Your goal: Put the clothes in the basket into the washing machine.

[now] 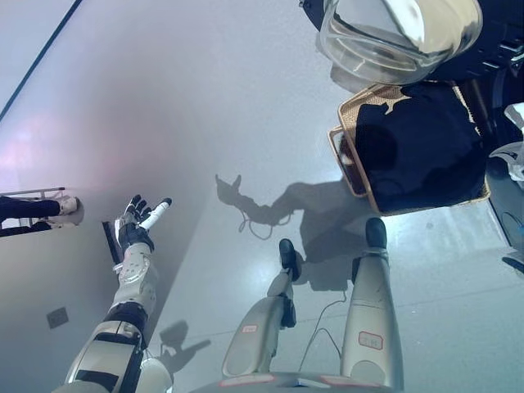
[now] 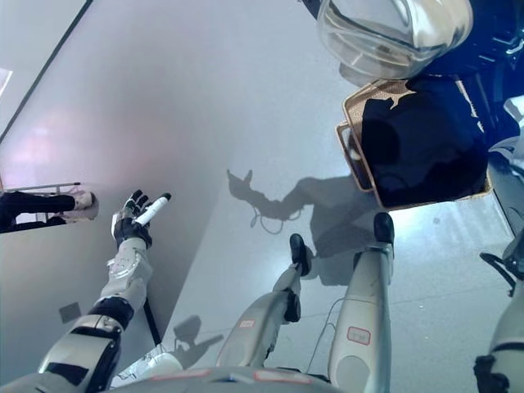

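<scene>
Dark clothes (image 1: 422, 151) fill the basket (image 1: 350, 164); the washer door (image 1: 393, 37) is cut off above. My left robot hand (image 1: 141, 217) hangs open over the floor (image 1: 205, 98); my right is out of sight.

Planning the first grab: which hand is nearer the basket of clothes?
Cannot compare fully: the left hand is far off to the basket's left, fingers spread; the right hand shows in neither view, only its arm at the right edge.

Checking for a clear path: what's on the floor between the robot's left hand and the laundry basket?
Nothing: only bare grey floor lies between the left hand and the basket of dark clothes, seen in both eye views.
</scene>
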Robot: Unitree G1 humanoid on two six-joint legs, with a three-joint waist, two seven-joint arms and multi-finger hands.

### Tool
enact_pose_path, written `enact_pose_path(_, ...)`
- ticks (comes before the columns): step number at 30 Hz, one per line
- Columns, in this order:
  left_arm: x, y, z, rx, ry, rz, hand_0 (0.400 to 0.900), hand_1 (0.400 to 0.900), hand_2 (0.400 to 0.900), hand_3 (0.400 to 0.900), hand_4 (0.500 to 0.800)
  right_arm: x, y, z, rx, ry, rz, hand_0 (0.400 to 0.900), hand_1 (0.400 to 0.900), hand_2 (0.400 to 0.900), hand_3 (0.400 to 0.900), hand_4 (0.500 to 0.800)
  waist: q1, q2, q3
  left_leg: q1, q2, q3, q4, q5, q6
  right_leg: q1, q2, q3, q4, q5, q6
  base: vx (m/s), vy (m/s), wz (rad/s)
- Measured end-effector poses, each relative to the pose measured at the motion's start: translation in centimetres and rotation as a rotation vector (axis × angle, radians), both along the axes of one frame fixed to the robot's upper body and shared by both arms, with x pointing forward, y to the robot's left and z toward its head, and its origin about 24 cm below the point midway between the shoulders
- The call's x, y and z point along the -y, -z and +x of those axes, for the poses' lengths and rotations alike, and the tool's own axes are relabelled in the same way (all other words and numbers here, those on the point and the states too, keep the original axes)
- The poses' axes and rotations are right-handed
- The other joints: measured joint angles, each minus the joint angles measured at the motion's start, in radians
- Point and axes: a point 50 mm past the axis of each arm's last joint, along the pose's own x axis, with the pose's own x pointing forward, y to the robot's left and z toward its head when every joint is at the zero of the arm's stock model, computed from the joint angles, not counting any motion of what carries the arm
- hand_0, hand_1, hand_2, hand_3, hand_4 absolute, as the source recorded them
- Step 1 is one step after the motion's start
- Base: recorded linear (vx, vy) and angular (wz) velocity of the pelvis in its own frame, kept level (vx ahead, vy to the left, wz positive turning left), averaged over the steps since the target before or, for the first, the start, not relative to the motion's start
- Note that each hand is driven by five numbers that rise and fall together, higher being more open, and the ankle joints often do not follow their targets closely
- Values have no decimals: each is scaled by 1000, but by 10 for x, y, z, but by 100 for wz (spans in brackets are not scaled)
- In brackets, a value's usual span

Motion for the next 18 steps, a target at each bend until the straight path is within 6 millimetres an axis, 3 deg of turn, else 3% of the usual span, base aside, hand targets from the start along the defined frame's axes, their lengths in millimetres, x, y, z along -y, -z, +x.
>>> enact_pose_path(5,5,-9,7,48,36,-2,900,900,900,900,800,5,4,-1,-96,-31,-40,900,900,900,900,800,1,-10,8,0,1,-2,0,0,0,1,-1,-1,1,0,0,2,1,2)
enact_pose_path(10,-6,-18,9,64,43,37,900,900,900,900,800,7,11,2,-442,-42,-191,900,900,900,900,800,1,-11,9,1,9,-10,0,3,-4,8,2,-14,5,1,-2,-8,-22,10)
enact_pose_path(13,-12,-23,10,73,39,58,900,900,900,900,800,7,24,4,-824,-21,-366,900,900,900,900,800,-1,-12,9,7,13,-10,0,4,-6,19,3,-24,6,2,-3,-6,-5,1)
enact_pose_path(15,-14,-26,11,76,42,77,900,900,900,900,800,3,37,10,-1207,17,-549,900,900,900,900,800,-4,-16,13,19,15,-11,0,4,-6,30,4,-25,8,1,-3,-9,-6,-2)
enact_pose_path(18,-15,-29,12,94,41,90,900,900,900,900,800,-11,38,25,-1472,68,-801,900,900,900,900,800,-15,-19,15,22,16,-11,0,7,-7,34,5,-25,6,4,-7,-10,-3,-4)
